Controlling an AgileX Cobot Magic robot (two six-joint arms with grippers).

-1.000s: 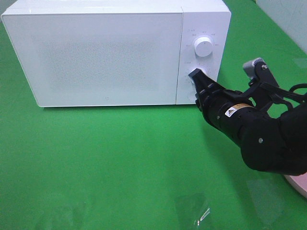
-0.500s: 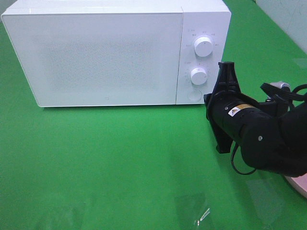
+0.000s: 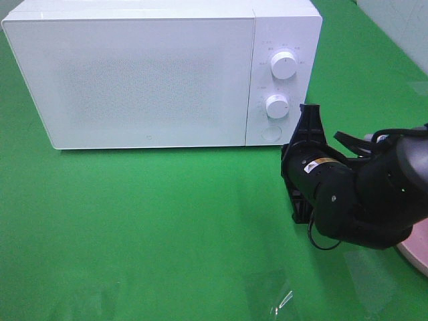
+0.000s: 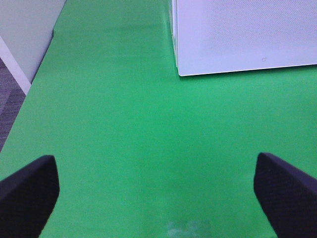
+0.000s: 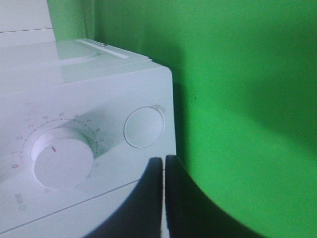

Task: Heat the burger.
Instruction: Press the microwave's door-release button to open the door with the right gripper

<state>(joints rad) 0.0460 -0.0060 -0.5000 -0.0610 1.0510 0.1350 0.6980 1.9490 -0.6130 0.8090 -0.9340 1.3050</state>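
Two robot grippers work over a green table in front of one closed white microwave. The burger is out of sight.
Nearest, the left gripper hangs with its fingers spread wide, holding nothing. One pink plate peeks in beside the right arm. Farther back, the right gripper is pressed together and empty. It sits just beside the microwave's lower front corner, near one round button, the lower dial and the upper dial.

Before the right pincer, the microwave has a smooth, glossy white shell, its door finely dotted. The knob by the pincer looks smooth white plastic. The pincer itself is matt black; beneath it, matt green cloth.
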